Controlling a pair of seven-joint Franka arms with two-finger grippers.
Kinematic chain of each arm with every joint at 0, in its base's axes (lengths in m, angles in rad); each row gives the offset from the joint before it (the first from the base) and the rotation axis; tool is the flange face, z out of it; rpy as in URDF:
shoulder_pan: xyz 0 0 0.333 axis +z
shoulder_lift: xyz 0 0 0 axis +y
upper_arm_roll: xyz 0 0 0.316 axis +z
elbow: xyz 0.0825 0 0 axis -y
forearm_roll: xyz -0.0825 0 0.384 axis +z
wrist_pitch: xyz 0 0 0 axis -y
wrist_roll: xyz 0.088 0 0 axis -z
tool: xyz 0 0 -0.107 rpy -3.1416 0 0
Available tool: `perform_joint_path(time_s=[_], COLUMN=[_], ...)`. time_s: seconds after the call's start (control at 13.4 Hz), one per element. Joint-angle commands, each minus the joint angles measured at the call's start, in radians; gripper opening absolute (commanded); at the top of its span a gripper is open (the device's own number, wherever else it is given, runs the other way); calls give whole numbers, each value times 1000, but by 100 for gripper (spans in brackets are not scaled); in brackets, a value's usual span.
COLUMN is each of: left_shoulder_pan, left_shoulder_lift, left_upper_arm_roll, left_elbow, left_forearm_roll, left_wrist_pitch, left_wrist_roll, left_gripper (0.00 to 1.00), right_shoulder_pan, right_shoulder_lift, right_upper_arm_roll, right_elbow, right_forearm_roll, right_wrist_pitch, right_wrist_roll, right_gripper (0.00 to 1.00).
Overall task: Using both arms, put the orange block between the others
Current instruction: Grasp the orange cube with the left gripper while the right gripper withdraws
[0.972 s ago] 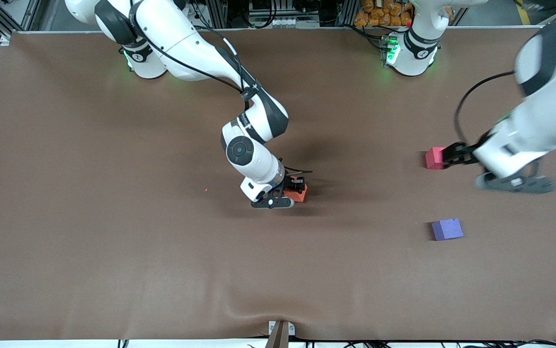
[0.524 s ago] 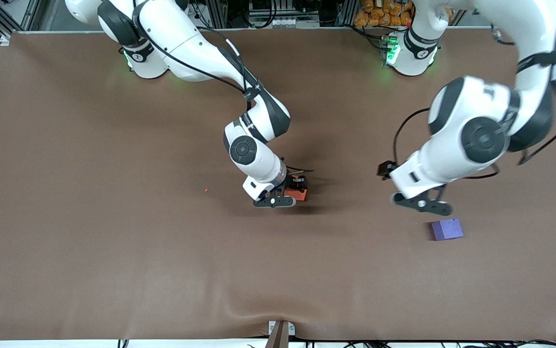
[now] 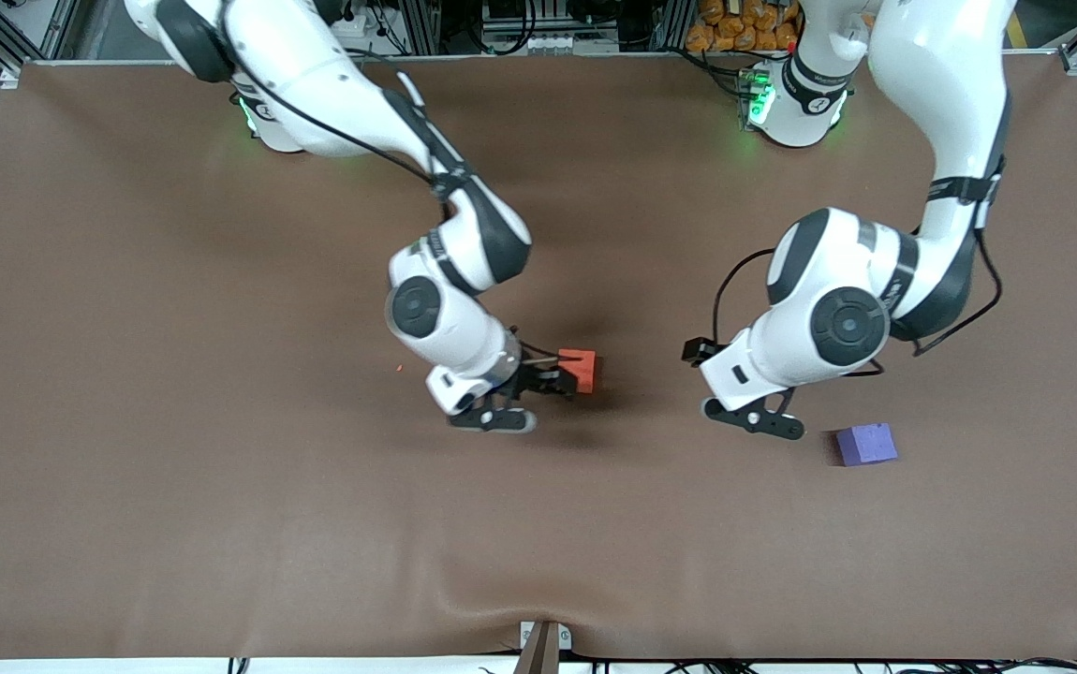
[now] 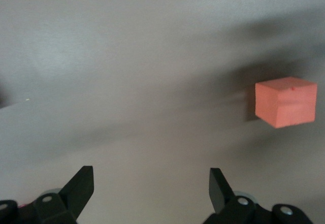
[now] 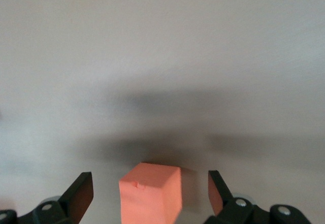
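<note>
The orange block point(image 3: 580, 368) rests on the brown table near its middle. My right gripper point(image 3: 559, 380) is open just beside it. In the right wrist view the block point(image 5: 151, 196) stands between the spread fingers point(image 5: 80, 192), with a gap on each side. My left gripper point(image 3: 696, 353) hovers open and empty over bare table, between the orange block and the purple-blue cube point(image 3: 866, 444). The left wrist view shows the orange block point(image 4: 285, 101) off to one side of the left gripper point(image 4: 151, 183). The red-pink cube is hidden under the left arm.
A tiny orange crumb point(image 3: 399, 367) lies on the cloth toward the right arm's end. The table cloth wrinkles by a bracket point(image 3: 543, 638) at the edge nearest the front camera.
My right gripper opened, let go of the orange block and drew back a little. The left arm swung from the red-pink cube toward the table's middle and now covers that cube.
</note>
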Motion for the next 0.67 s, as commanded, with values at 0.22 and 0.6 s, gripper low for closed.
perform_joint_path(time_s=[0.22,0.6], left_shoulder_pan=[-143,-278], left_shoulder_lift=[117,239], left_upper_arm_roll=[5,14], left_elbow=[30,121], left_forearm_roll=[-11,-5], left_wrist_pitch=[183,274], left_wrist_roll=[-327,-499], left_gripper=[100,100], right_shoulder_pan=[-277,-584], right_shoulder_lift=[-270,-413], right_upper_arm_roll=[6,9], right_elbow=[-51,-45], right_forearm_roll=[-29,-153], right_wrist_pitch=[-452,-679], right_wrist_roll=[3,-40], right_gripper=[100,100])
